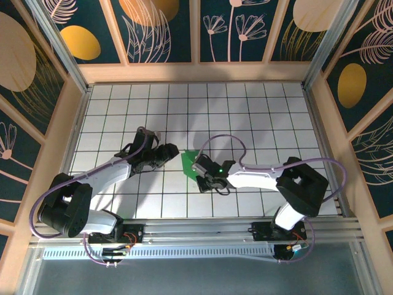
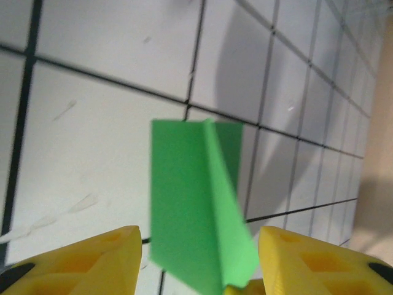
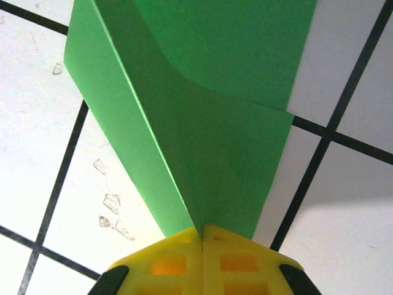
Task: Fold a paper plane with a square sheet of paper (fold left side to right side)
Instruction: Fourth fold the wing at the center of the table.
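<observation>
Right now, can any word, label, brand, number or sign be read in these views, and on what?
None. The paper is plain green, the tiles bear only grid lines and some small scribbles and smudges, and the wall panels only leaf and flower drawings.

Green paper [image 2: 190,203] between end effector fingers [image 2: 80,261]
</observation>
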Robot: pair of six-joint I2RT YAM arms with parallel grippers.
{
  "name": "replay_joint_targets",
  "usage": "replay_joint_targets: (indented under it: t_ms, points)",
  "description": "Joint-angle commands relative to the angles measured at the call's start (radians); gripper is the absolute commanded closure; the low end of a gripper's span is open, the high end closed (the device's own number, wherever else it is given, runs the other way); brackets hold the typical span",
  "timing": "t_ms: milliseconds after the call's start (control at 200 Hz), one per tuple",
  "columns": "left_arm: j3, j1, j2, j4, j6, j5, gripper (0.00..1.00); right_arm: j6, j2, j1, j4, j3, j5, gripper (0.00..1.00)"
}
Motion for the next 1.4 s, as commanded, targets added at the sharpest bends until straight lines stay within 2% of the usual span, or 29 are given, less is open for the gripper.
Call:
replay_joint_targets:
  t_ms: [0,210,636,1391]
  points:
    - [-0.028,0.000,0.008,-0.025,0.039,0.060,0.51,-0.031,-0.059,-0.058,0.075,-0.055,-0.169,1.00]
    - [-0.035,-0.030,0.059,0.005,0.038,0.101,0.54,-0.031,-0.095,-0.163,0.176,-0.144,-0.381,1.00]
    - [0.050,-0.144,0.196,0.071,-0.010,0.098,0.54,-0.003,-0.132,-0.256,0.310,-0.254,-0.538,1.00]
    - [0.169,-0.182,0.362,0.108,-0.032,0.114,0.51,-0.002,-0.125,-0.285,0.325,-0.270,-0.561,1.00]
